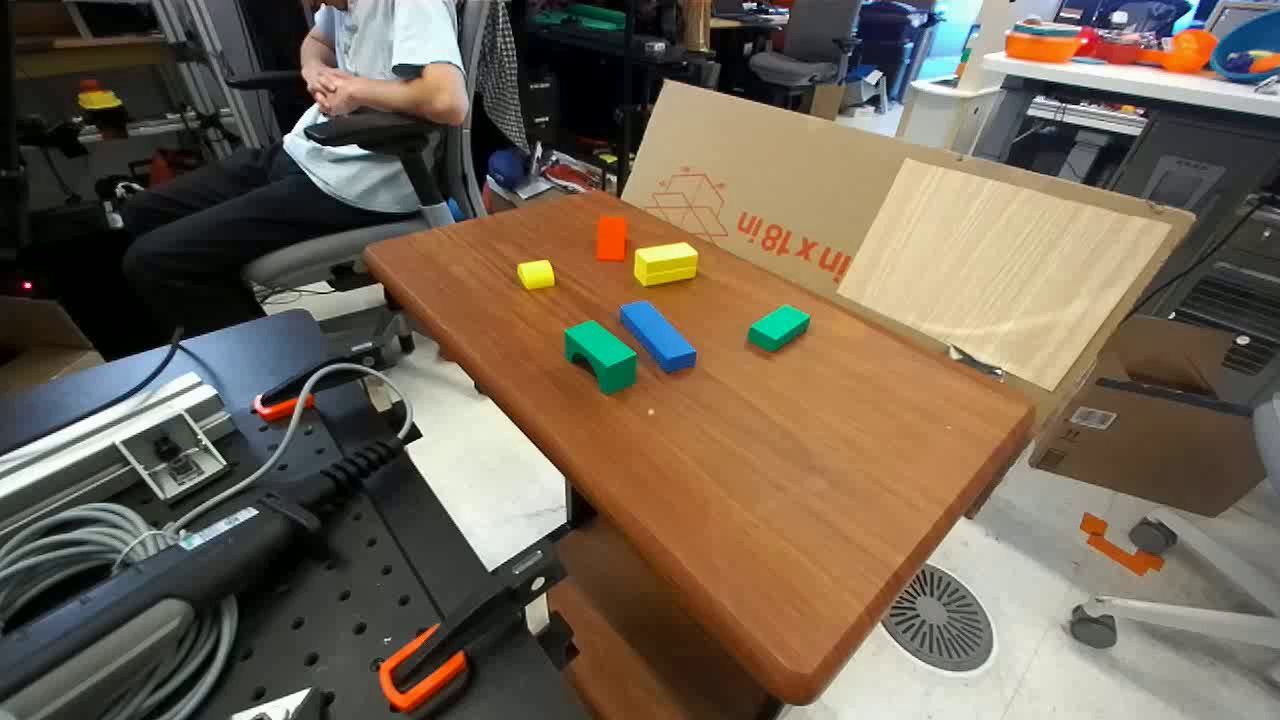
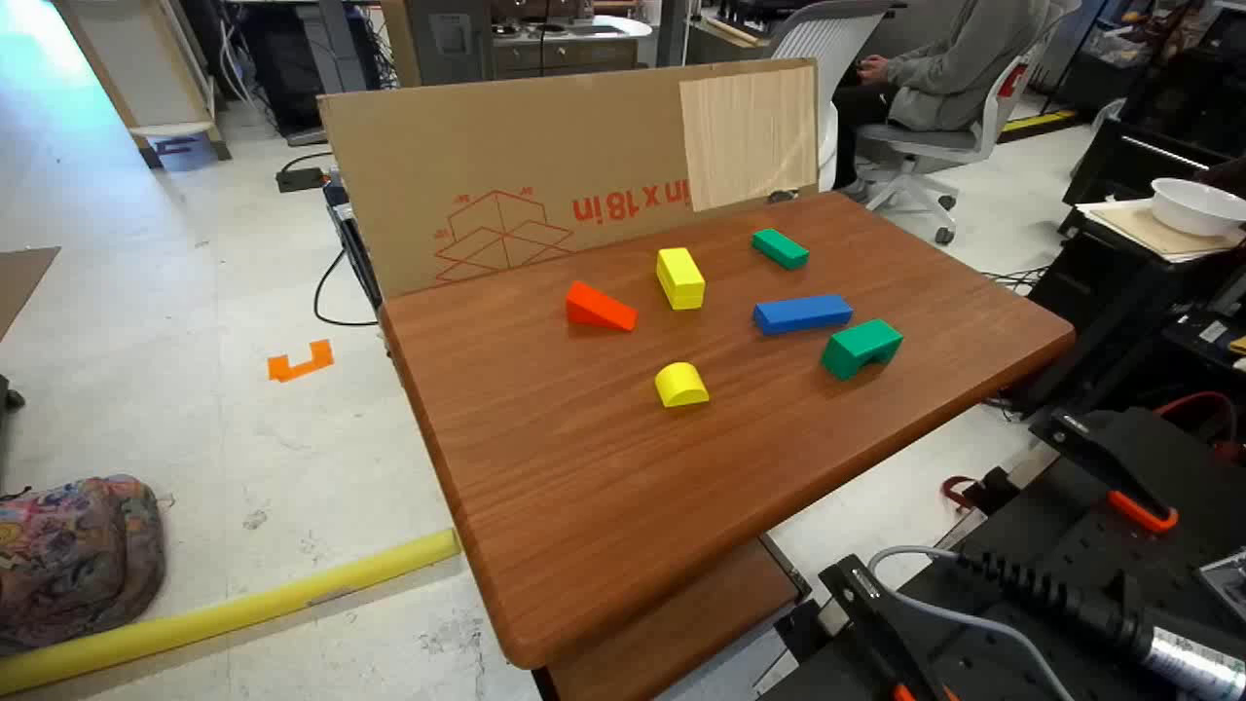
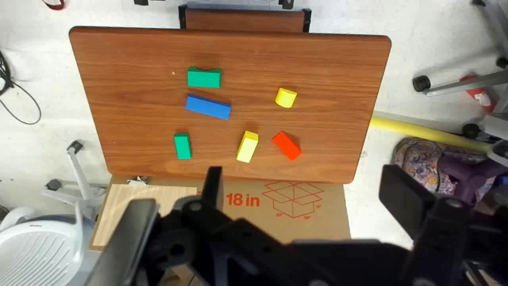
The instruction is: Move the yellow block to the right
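Observation:
The small yellow block (image 1: 536, 275) is short and stubby with a rounded top. It rests on the brown wooden table (image 1: 800, 480), apart from the other blocks. It also shows in an exterior view (image 2: 681, 386), nearer the table's front edge than the red wedge. In the wrist view the small yellow block (image 3: 285, 97) lies right of the blue block and above the red wedge. My gripper (image 3: 303, 171) shows only in the wrist view; its black fingers are wide apart with nothing between them. It is high above the table and touches no block.
A longer yellow block (image 2: 680, 279), a red wedge (image 2: 599, 307), a blue block (image 2: 803, 314), a green arch (image 2: 862, 348) and a green rectangular block (image 2: 781, 249) stand on the table. A cardboard sheet (image 2: 545, 127) rises along one long table edge. A black bench (image 1: 360, 560) stands opposite.

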### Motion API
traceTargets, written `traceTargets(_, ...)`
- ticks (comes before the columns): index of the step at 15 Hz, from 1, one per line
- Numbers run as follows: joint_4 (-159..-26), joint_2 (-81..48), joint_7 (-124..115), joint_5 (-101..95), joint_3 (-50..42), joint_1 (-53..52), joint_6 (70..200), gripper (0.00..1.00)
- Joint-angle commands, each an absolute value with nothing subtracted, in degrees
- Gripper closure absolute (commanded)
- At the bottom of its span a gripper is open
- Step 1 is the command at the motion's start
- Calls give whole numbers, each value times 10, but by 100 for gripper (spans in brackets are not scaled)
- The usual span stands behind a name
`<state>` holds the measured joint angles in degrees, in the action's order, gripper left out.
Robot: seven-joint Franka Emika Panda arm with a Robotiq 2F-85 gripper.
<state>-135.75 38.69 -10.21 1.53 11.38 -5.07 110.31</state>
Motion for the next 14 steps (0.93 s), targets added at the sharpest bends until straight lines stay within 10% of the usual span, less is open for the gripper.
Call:
traceTargets(1,-1356,386,-104,13,111,-54,1102,0)
traceTargets(14,-1354,353,-88,19,106,-58,1119,0)
